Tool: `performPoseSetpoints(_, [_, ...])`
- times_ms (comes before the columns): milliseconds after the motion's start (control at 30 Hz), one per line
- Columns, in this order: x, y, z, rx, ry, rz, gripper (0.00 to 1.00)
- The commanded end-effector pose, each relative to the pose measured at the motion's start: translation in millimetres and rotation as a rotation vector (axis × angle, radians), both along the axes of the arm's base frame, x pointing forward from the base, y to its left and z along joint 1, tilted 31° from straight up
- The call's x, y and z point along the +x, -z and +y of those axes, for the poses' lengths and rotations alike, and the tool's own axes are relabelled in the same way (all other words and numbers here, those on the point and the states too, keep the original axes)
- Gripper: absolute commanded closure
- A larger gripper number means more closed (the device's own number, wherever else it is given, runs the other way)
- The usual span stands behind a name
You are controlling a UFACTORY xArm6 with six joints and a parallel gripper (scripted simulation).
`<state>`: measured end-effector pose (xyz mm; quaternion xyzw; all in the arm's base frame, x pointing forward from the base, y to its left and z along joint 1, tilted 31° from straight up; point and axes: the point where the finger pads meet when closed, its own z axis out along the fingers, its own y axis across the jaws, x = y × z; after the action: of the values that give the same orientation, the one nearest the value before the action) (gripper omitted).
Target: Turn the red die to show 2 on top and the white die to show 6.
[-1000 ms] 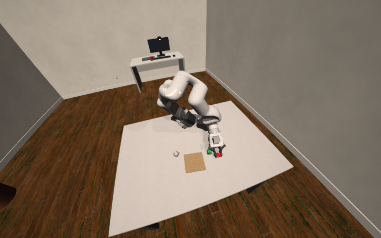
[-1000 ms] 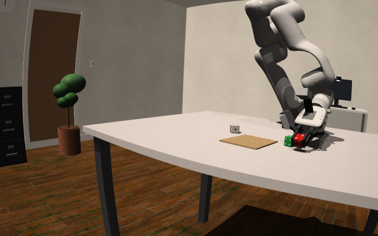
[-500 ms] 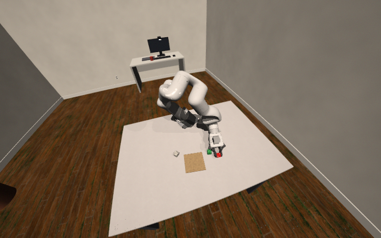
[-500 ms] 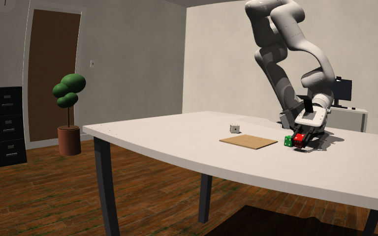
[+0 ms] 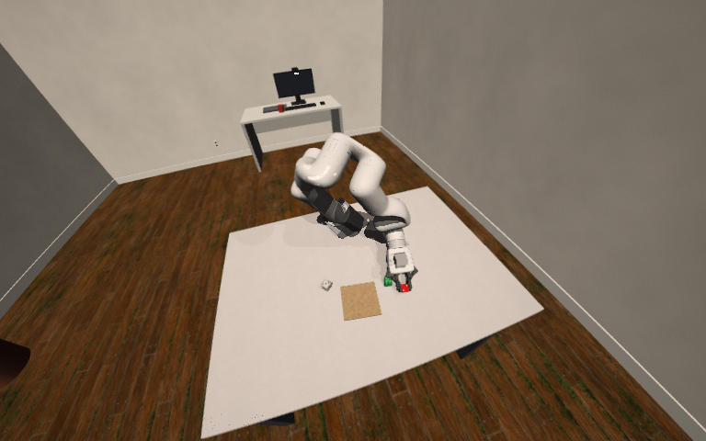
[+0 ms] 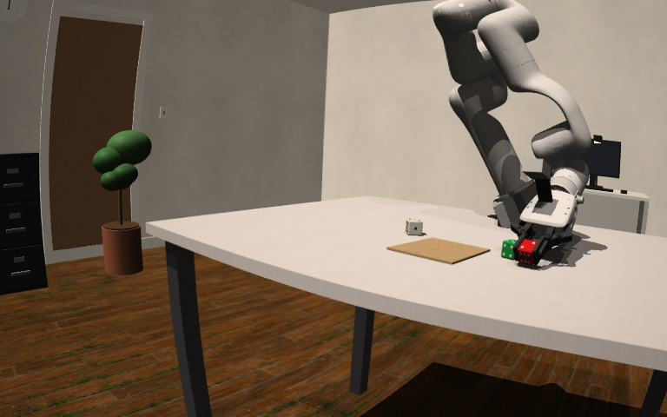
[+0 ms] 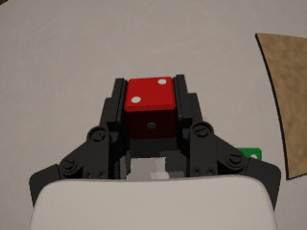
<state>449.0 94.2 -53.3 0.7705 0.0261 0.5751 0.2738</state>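
The fingers are closed part-way on the red die [image 7: 150, 95], one black finger on each side of it, down at the desk [image 6: 294, 255] surface just beside the mat [image 6: 439, 249]. In the wrist view the die's bright face away from the camera shows two white pips at opposite corners. The green die [image 6: 508, 248] sits between the red die and the mat, just beside the red die and the nearer finger; whether they touch cannot be told. It lies off the mat, close to the mat's edge, and stands in the straight line from the red die to the mat. The white die [image 6: 413, 226] rests on the desk on the far side of the mat from the red die, near the mat's corner and off it. The mat lies flat with no die on it.
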Motion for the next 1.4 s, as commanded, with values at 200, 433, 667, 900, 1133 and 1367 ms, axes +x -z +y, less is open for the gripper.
performPoseSetpoints(200, [1.5, 4.2, -1.8, 0.002, -0.001, -0.002, 0.73])
performPoseSetpoints(433, [1.6, 4.7, -2.2, 0.002, -0.001, -0.002, 0.73])
performPoseSetpoints(667, [1.6, 4.8, -2.2, 0.002, -0.001, -0.002, 0.73])
performPoseSetpoints(900, [1.6, 4.8, -2.2, 0.002, -0.001, -0.002, 0.73])
performPoseSetpoints(1133, [1.6, 4.8, -2.2, 0.002, -0.001, -0.002, 0.73])
performPoseSetpoints(1367, [1.6, 4.8, -2.2, 0.002, -0.001, -0.002, 0.73])
